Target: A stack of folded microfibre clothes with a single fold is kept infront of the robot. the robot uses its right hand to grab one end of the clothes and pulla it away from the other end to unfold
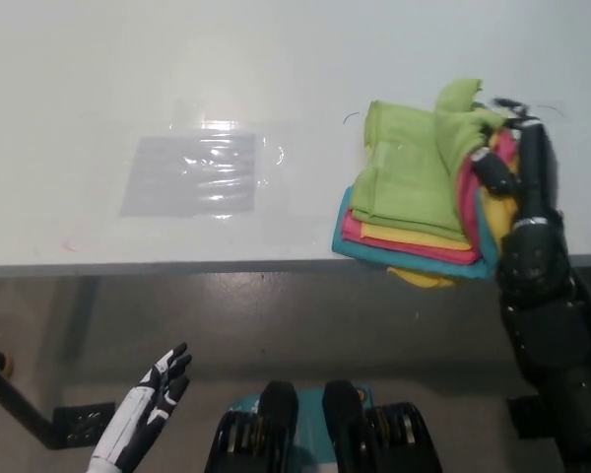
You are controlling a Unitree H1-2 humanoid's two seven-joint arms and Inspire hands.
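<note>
1. Your right hand (507, 163) sits at the right edge of the stack of cloths (419, 202), its fingers closed on the bunched right end of the top green cloth (414, 168). The pinch looks light, more a fingertip hold than a full grasp.

2. From that hand, the green cloth runs to picture left and slightly toward you. Its free end lies flat on the pile, while the gripped end is lifted and crumpled near the far right corner.

3. So the pull you need goes the opposite way: out to the right, away from the end resting on the pile. The fold line appears to run front to back, so a rightward draw should open it.

4. Under the green cloth, the yellow, pink and teal cloths lie stacked close to the near edge of the table (177, 79), one yellow corner hanging over. A low drag may shift them with it.

5. A clear plastic sheet (197, 172) lies well to the left, out of play.

6. Your left hand (153, 394) rests open below table level, far from the stack; the right is plainly nearer.
</note>
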